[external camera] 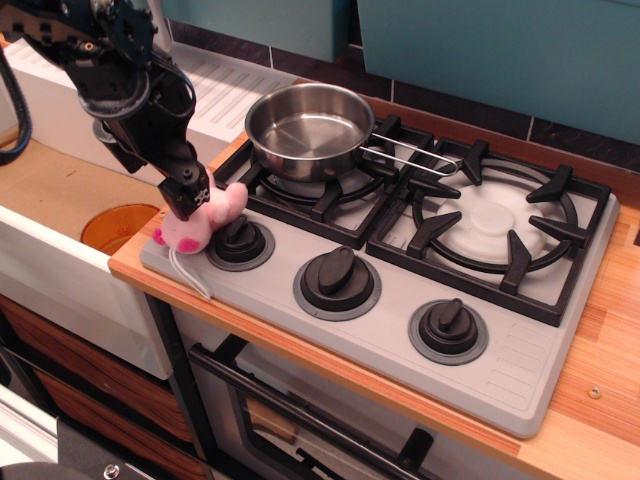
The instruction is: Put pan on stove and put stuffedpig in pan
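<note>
1. Black robot gripper (190,203) is down on the small pale-pink plush stuffedpig (200,221) at the grey two-burner stove's (520,370) 9 o'clock corner, just beside a black knob (240,240). Can't tell if the jaws are pinching yet.
2. Shiny round steel pan (310,128) already sits on the left burner, at 2 o'clock from the pig, so it's the pig-grab step.
3. Next up I'd guess: clamp, lift, clear the pan rim. An orange disc (112,226) sits in the sink, out of the way.

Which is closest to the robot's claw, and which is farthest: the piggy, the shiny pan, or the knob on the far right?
From the claw, nearest first:
1. The stuffed pig, right under the claw at the stove's left front corner.
2. The pan, on the left burner, behind and to the right.
3. The right-hand knob, far across the stove's front.
</note>
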Tool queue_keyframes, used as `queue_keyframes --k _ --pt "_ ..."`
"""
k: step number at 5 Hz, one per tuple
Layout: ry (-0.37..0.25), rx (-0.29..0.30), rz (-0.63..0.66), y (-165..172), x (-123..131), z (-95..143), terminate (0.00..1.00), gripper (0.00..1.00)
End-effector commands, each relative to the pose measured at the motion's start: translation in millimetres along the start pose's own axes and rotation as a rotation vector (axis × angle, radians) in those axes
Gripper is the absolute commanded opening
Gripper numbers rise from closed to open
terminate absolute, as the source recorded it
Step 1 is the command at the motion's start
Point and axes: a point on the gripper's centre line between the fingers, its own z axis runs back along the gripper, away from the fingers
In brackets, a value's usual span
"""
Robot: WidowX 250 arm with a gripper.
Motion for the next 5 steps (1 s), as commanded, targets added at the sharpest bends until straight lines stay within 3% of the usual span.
queue_keyframes --k 1,3,4,5 --pt "-0.015 0.007 -0.006 1 15 -12 0.0 1.0" --pt "-0.019 -0.011 -0.012 -3 20 -27 0.0 1.0" --pt "0.001 -0.004 -0.004 -4 24 -30 0.0 0.0" --pt "0.044 0.011 0.015 -6 27 -27 0.0 0.0"
